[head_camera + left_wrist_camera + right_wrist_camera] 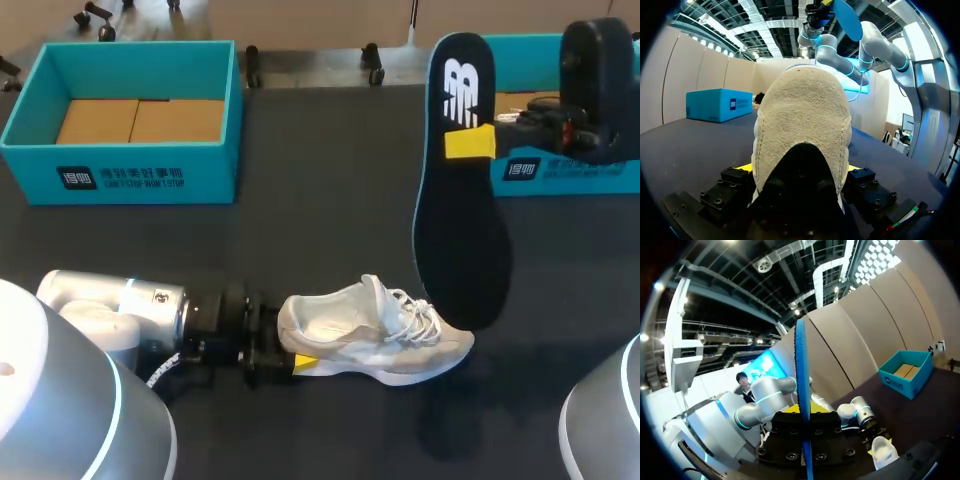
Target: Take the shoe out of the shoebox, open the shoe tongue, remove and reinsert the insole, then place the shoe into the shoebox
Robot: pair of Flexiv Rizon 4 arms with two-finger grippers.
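— While my left gripper (292,350) clamps the heel of the beige suede shoe (375,335) on the table (330,200), where next?
— Down: my right gripper (478,141) pinches the dark foam insole (458,215) upright above it.

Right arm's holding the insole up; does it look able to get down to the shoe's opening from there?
Probably yes. The shoe sits upright, opening up, heel clamped by the left tool; nothing lies between it and the insole in the right tool.
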